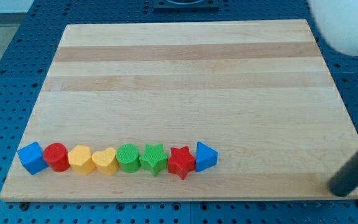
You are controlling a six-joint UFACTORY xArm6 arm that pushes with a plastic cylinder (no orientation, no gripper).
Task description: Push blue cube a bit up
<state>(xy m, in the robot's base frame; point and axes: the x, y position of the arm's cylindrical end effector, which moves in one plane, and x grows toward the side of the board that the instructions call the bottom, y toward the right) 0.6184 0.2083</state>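
Observation:
The blue cube [32, 157] sits at the left end of a row of blocks near the bottom edge of the wooden board [185, 81]. To its right, each touching or nearly touching its neighbour, stand a red cylinder [56, 156], a yellow angular block [81, 158], a yellow heart [104, 161], a green cylinder [128, 157], a green star [154, 158], a red star [181, 162] and a blue triangle [206, 156]. My tip [336, 188] is at the view's bottom right, near the board's lower right corner, far from the blue cube and from every other block.
A blurred white rounded object [347, 25] fills the view's top right corner. A blue perforated table [5, 74] surrounds the board on all sides.

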